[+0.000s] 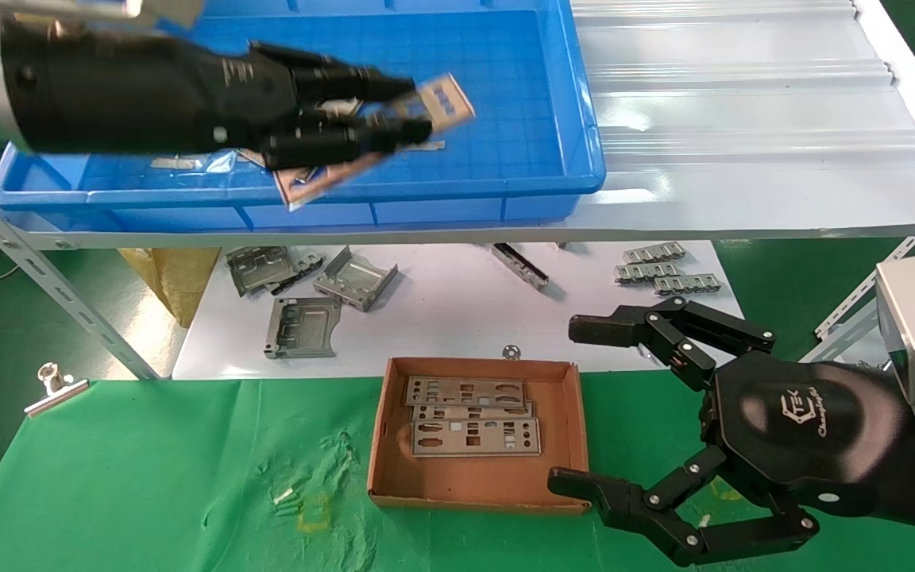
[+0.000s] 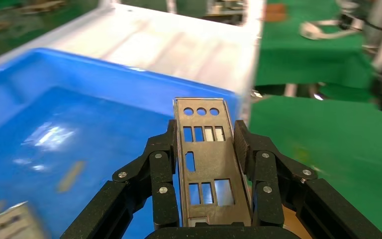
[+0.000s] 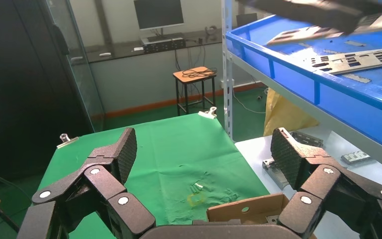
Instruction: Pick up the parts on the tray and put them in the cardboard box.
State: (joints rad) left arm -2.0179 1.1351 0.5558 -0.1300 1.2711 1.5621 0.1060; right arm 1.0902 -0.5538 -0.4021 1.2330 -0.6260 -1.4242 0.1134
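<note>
My left gripper [image 1: 416, 111] is shut on a thin silvery punched plate [image 1: 448, 97] and holds it, tilted, above the blue tray [image 1: 505, 79]. In the left wrist view the plate [image 2: 211, 164] sits between both fingers [image 2: 161, 164], over the tray's edge [image 2: 129, 84]. Another plate [image 3: 358, 59] lies in the tray, seen in the right wrist view. The cardboard box [image 1: 383, 433] on the green cloth holds three stacked plates [image 1: 475, 437]. My right gripper [image 1: 569, 403] is open and empty just right of the box; its wrist view shows the box corner [image 3: 243, 211].
Grey bent brackets [image 1: 303, 326] and ribbed strips [image 1: 668, 270] lie on the white sheet beyond the box. A binder clip [image 1: 52, 385] sits at the cloth's left edge. The tray rests on a white shelf [image 1: 743, 119] with a slanted metal leg [image 1: 52, 294].
</note>
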